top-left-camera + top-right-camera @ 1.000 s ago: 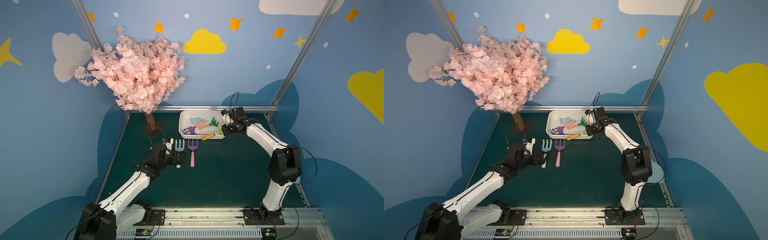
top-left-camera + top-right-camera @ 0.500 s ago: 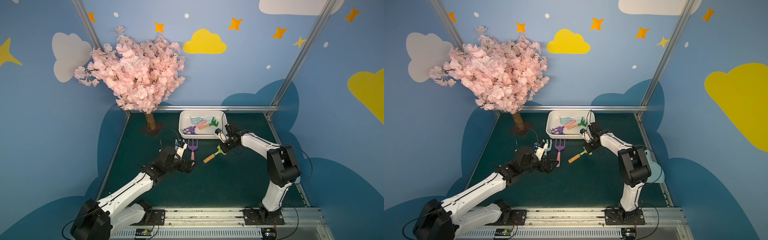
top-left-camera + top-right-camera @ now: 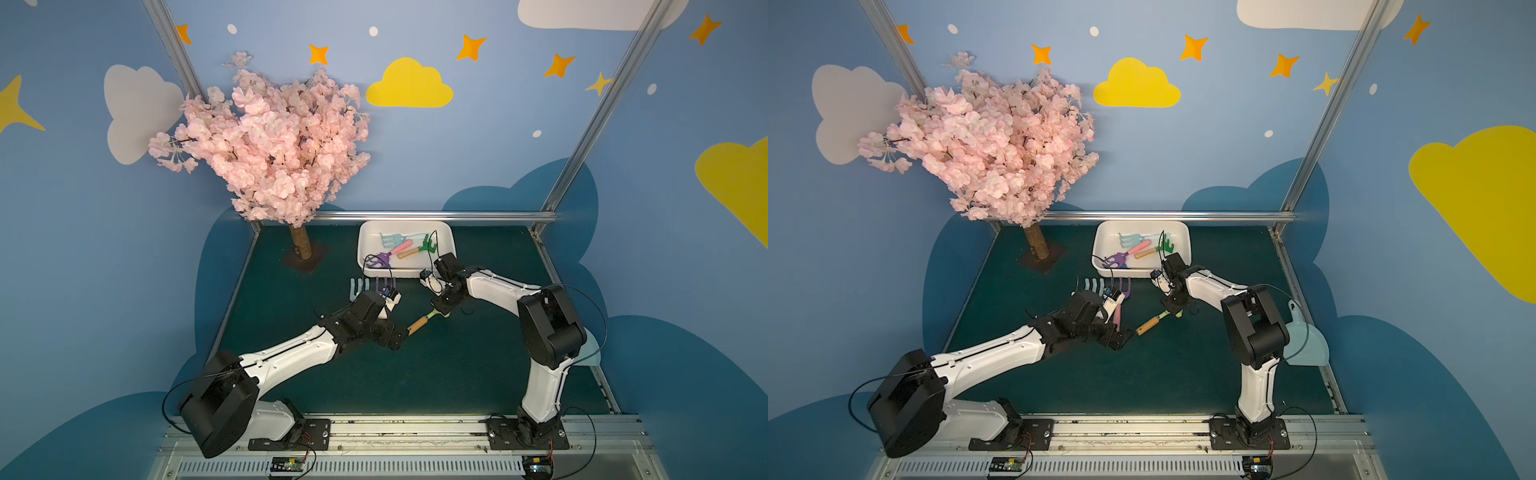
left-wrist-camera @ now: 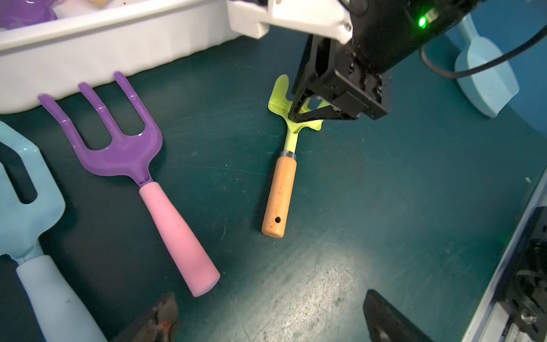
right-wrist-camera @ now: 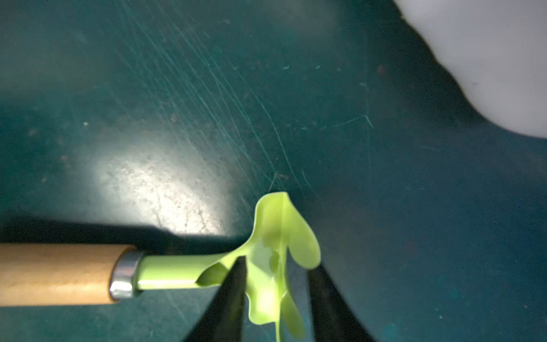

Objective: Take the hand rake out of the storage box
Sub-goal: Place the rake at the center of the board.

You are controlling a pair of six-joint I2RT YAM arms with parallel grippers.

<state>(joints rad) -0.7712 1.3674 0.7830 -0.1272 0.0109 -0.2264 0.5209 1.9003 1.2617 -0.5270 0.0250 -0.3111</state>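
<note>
While the right gripper (image 5: 279, 266) is lowered over the lime-green head of the hand rake (image 4: 279, 195), its two black fingers (image 5: 231, 296) are seen parted, with the head set between them. One finger is shown close against the head by the neck, though contact cannot be told, and a dark gap is left between the head and the opposite finger, so no pinch is shown. The rake is found lying flat on the green mat (image 4: 384, 207), outside the storage box (image 3: 362, 253) and near its front wall, with the wooden handle pointed away from the box toward the left gripper (image 3: 399, 334). The fingers (image 4: 384, 319) of the left gripper are spread wide, and nothing is held or touched by them. A purple fork (image 4: 121, 151) and a pale blue fork (image 4: 23, 213) are laid on the mat beside the rake, apart from it
</note>
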